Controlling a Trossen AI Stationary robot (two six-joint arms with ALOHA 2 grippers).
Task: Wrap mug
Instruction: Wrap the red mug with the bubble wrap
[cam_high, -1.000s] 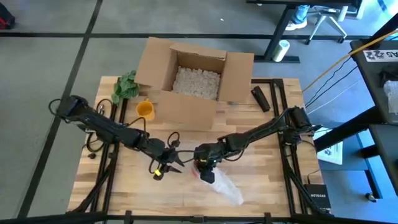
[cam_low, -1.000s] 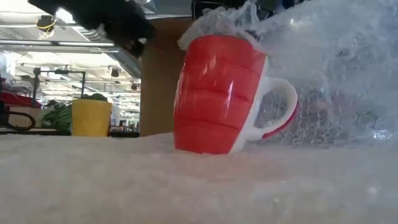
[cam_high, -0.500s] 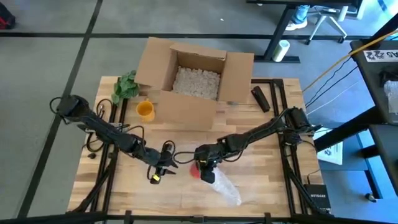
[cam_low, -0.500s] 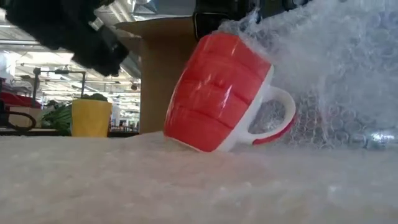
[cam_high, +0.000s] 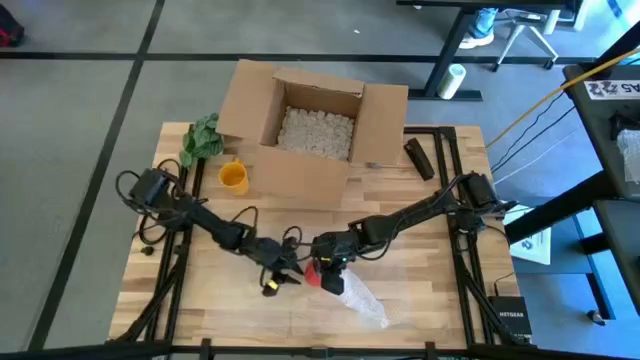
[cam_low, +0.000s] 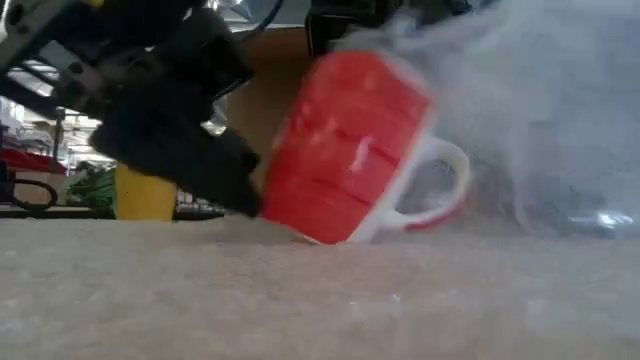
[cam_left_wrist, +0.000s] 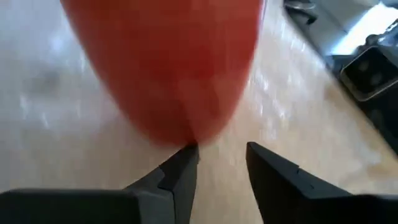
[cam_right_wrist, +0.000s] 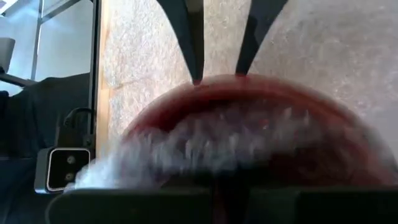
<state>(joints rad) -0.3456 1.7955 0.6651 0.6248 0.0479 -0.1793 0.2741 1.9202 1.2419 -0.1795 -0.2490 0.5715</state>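
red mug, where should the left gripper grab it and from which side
Probably the base edge of the red mug, from the side opposite its handle. It's tilted, base lifted towards the left gripper, whose open fingers are already there. The right gripper and bubble wrap crowd the rim.

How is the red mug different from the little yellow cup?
The red mug is tilted, with its base partly off the table; the yellow cup stands upright. The red mug has a white handle, while only a small handle shows on the yellow cup. The left gripper is at the red mug and bubble wrap lies against it; the yellow cup sits alone near the cardboard box. Both rest on the wooden table.
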